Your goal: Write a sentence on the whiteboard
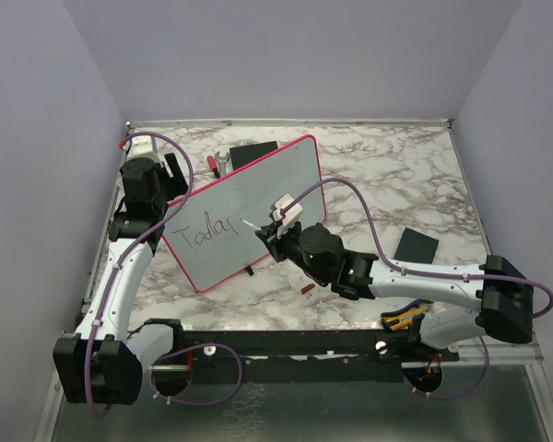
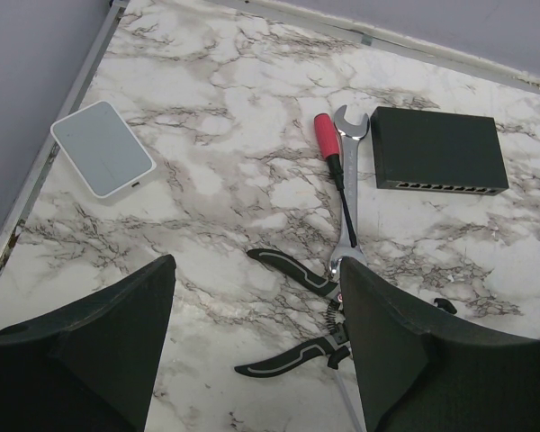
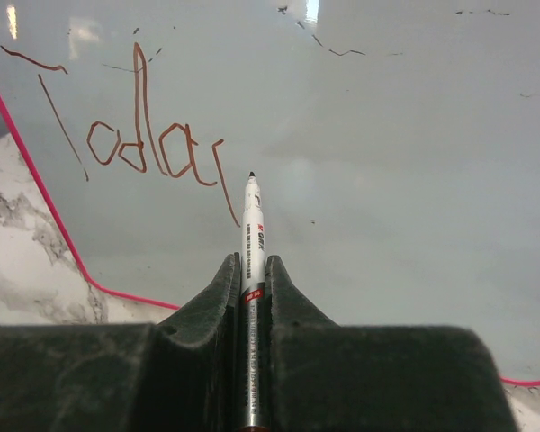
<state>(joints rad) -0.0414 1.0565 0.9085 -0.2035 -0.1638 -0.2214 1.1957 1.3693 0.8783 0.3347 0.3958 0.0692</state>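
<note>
The whiteboard, pink-framed, stands tilted left of the table's centre and fills the right wrist view. Dark lettering on it reads "Today", with the last letter only a slanted stroke. My right gripper is shut on a white marker. The marker's tip is at the board, just right of the last stroke. My left gripper is open and empty beside the board's left end, above the marble.
Behind the board lie a red-handled screwdriver, a wrench, a black box, black pliers and a white flat device. A dark pad lies at the right. A small red-brown piece lies near the front.
</note>
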